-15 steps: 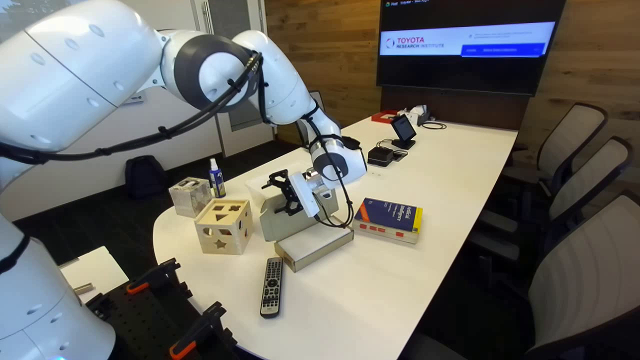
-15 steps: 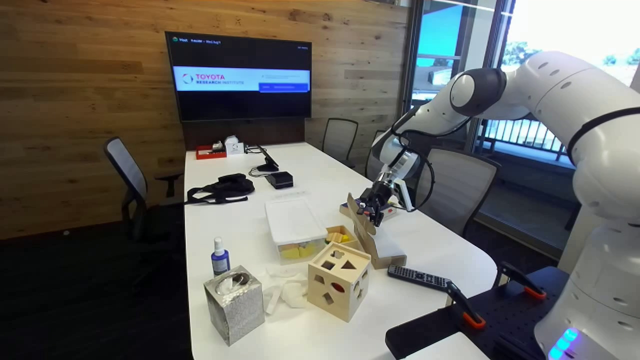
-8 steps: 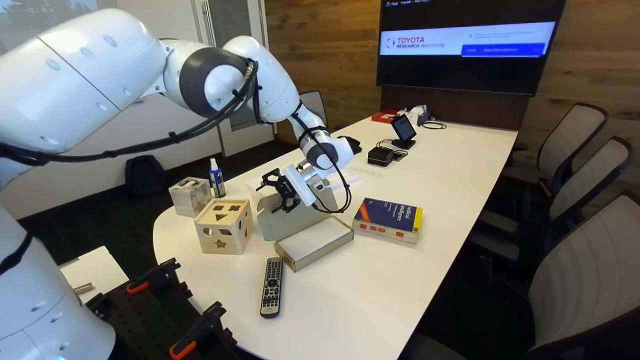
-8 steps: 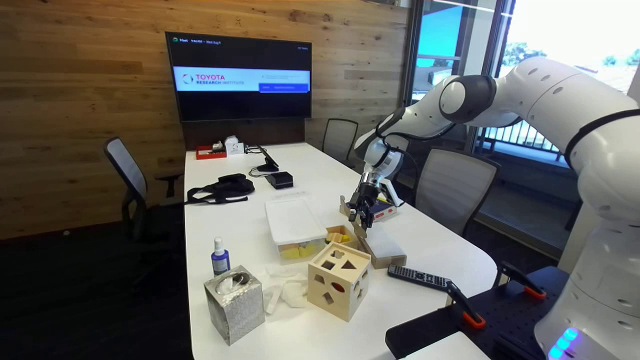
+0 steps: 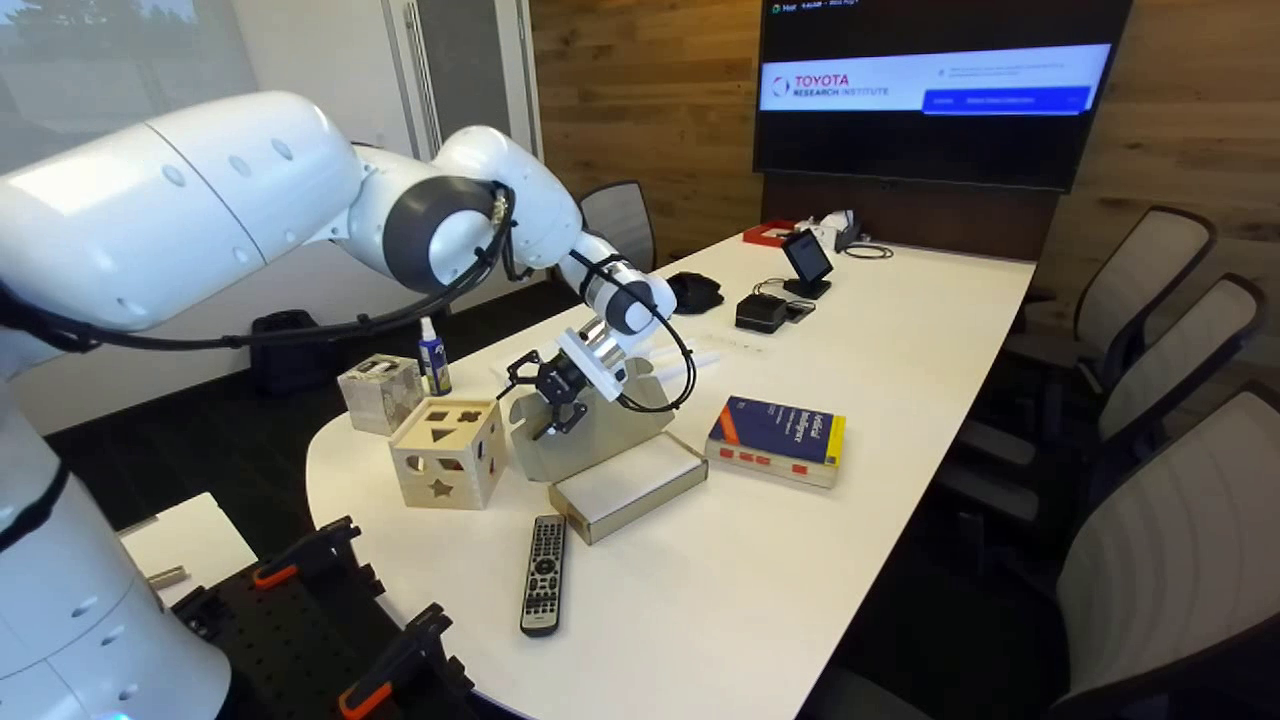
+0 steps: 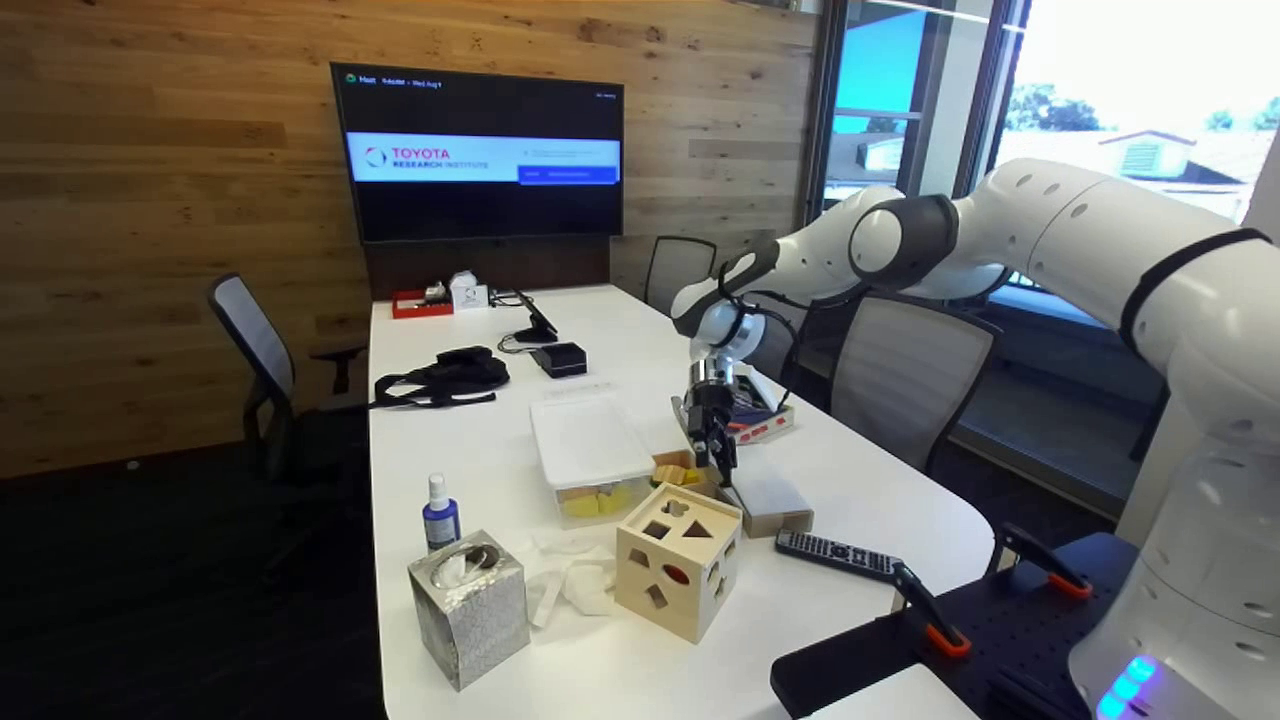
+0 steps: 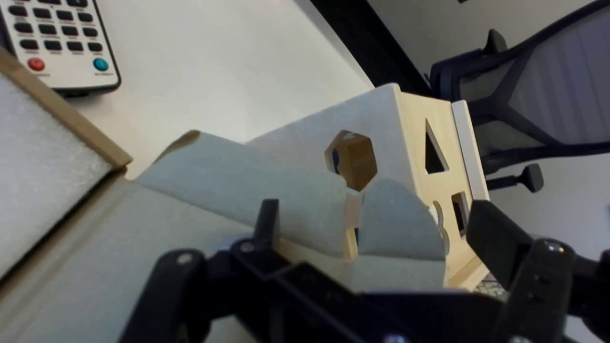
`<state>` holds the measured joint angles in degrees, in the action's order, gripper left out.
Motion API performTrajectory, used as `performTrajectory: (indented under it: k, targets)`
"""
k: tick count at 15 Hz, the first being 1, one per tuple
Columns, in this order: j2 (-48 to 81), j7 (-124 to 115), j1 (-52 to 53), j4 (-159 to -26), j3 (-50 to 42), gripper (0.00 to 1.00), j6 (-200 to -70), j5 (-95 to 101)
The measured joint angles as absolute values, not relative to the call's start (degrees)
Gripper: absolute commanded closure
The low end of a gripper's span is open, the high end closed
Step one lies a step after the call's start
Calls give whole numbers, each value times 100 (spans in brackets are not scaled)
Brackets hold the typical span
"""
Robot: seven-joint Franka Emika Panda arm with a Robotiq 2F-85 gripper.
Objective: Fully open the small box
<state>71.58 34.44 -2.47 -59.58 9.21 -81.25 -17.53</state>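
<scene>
The small tan box has a pale inside. Its base (image 5: 630,487) rests on the table in both exterior views, base also here (image 6: 772,500). Its lid (image 5: 610,430) is raised and leans back away from the base. In the wrist view the lid's inside (image 7: 143,247) and curved end flaps fill the lower part, with the base (image 7: 43,166) at left. My gripper (image 5: 528,412) is open, over the lid's inner face near its end. In an exterior view the gripper (image 6: 722,470) hides most of the lid. Nothing is held; whether a finger touches the lid I cannot tell.
A wooden shape cube (image 5: 447,455) stands close beside the lid's end. A remote (image 5: 543,575) lies before the base and a thick book (image 5: 775,440) lies past it. A clear plastic bin (image 6: 590,450) and a tray of colourful items (image 6: 675,470) are behind the lid.
The arm has lowered, and the gripper has moved toward the bin side and down along the lid. The lid leans back somewhat further. The base has not moved.
</scene>
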Motion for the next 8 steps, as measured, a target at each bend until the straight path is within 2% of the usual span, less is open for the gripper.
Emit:
performTrajectory:
  k: [8]
  targets:
    - [8522, 3433, 116, -4031, 925, 0, -6457, -1577]
